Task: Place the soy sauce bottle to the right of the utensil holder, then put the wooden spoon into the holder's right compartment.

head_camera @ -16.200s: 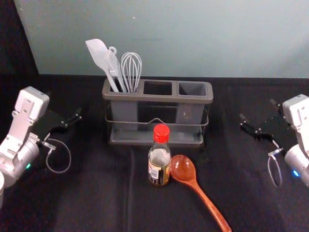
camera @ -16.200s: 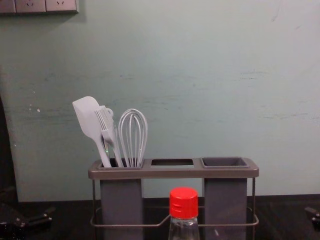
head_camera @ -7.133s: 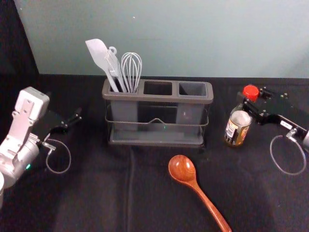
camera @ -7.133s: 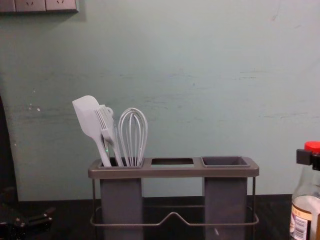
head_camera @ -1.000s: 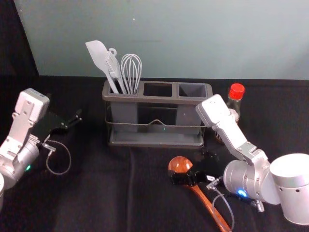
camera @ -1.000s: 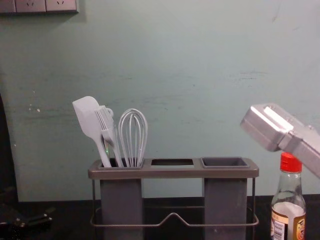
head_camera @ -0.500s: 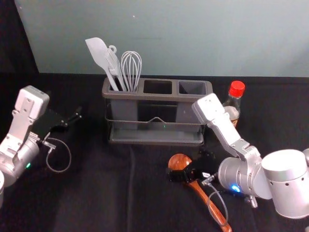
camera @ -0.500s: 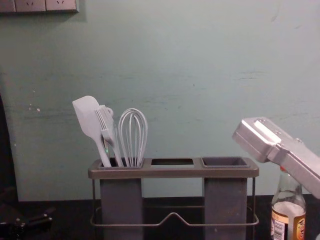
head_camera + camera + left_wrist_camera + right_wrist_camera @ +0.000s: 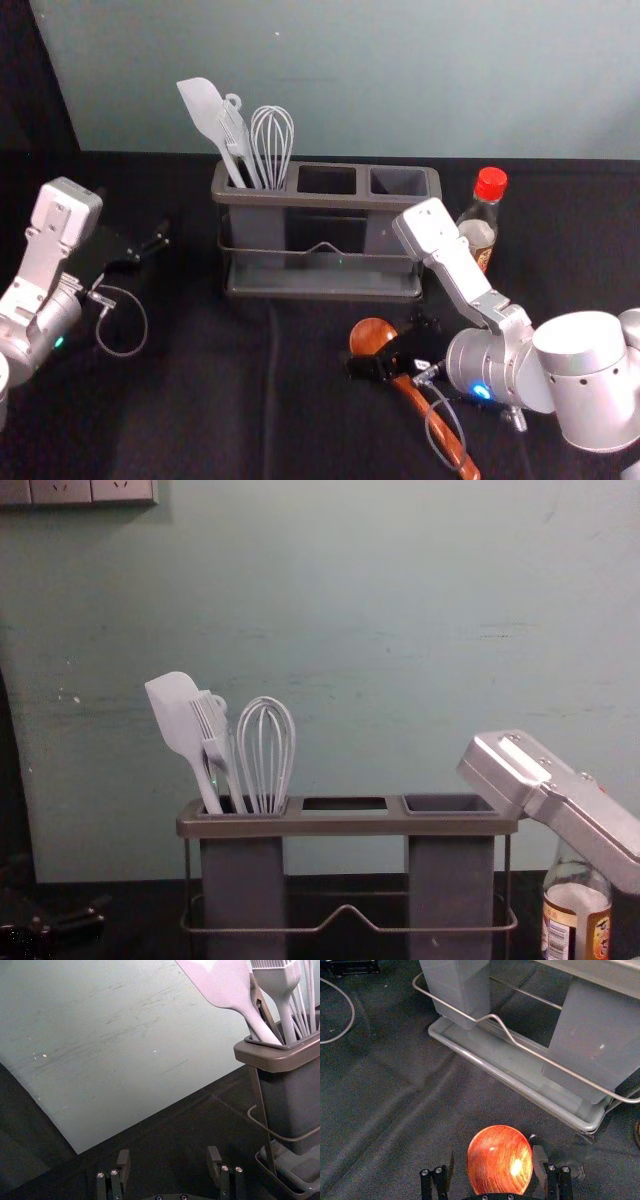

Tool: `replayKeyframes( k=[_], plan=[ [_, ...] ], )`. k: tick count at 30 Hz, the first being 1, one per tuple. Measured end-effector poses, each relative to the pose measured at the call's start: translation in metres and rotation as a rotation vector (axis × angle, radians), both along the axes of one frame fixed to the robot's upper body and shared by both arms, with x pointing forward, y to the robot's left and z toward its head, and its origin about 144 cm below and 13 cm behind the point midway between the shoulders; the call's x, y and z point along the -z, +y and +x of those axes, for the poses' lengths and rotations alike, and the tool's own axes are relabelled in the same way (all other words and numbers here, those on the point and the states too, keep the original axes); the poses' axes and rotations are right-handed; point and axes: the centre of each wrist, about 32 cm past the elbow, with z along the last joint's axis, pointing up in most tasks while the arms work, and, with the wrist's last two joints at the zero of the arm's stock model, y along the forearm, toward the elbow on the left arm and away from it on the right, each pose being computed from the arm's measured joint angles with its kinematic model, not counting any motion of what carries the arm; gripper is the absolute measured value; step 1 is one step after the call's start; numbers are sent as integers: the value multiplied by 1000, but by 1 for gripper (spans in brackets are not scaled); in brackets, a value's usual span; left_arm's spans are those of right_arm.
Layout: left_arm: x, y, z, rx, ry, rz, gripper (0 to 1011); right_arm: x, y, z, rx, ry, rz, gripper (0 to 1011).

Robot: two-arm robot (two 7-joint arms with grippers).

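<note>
Wooden spoon [image 9: 371, 336] lies beneath the right claw [image 9: 391, 344], fingers apart.

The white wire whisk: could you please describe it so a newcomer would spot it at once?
Find the long grey utensil holder before the pale green wall. In its left compartment, the whisk stands furthest right. Its rounded head of open wire loops sets it apart from the flat white spatula and bristled white brush.

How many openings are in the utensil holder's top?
3, side by side: left opening, where the whisk and spatula stand; middle opening; right opening, nearest the soy sauce bottle.
</note>
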Motion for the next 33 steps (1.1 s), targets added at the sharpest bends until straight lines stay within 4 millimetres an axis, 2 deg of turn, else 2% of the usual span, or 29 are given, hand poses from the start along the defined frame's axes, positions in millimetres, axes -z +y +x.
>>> replayKeyframes(
  k=[33],
  plan=[
    [0,0,0,0,0,0,1005,8,-2,2,-10,-2,-17,1004]
  ],
)
